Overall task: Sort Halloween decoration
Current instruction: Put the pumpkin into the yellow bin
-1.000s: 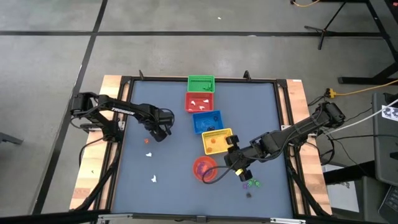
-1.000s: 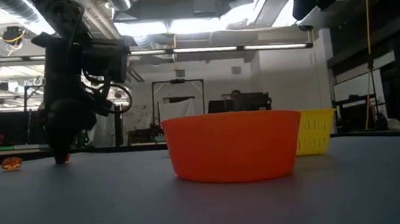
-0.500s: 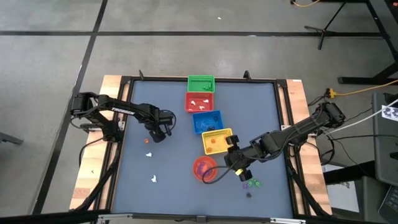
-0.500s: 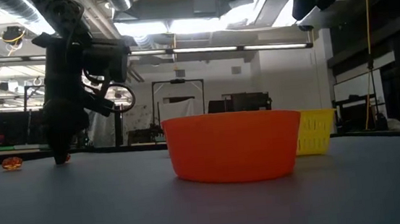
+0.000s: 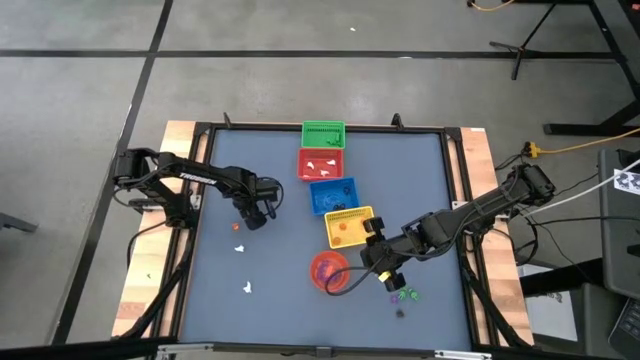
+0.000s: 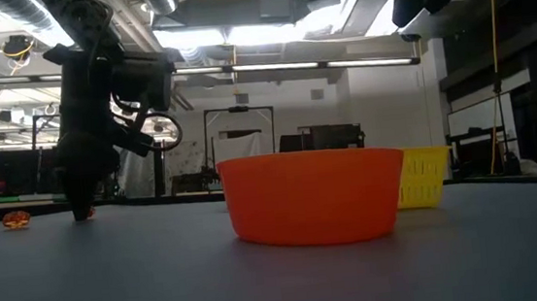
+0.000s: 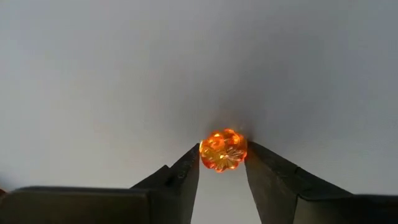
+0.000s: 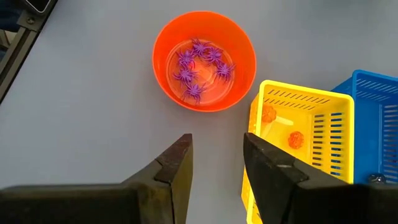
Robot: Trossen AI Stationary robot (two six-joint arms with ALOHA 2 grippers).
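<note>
Between the left gripper's (image 7: 222, 167) fingertips (image 7: 193, 163): one orange pumpkin trinket (image 7: 223, 150), touched on both sides, resting on grey table (image 7: 112, 74); grip closed on it.

two dark jointed arms (image 5: 205, 182), black tapered fingers (image 7: 186, 174), trailing cables

The worktop (image 5: 280, 270) under me is a matt, smooth grey-blue sheet, edged with pale bare wood. The pumpkin trinket (image 7: 223, 150) looks like glossy translucent orange plastic. The orange bowl (image 8: 204, 61) is smooth shiny plastic; the yellow basket (image 8: 305, 143) is slotted plastic.
</note>
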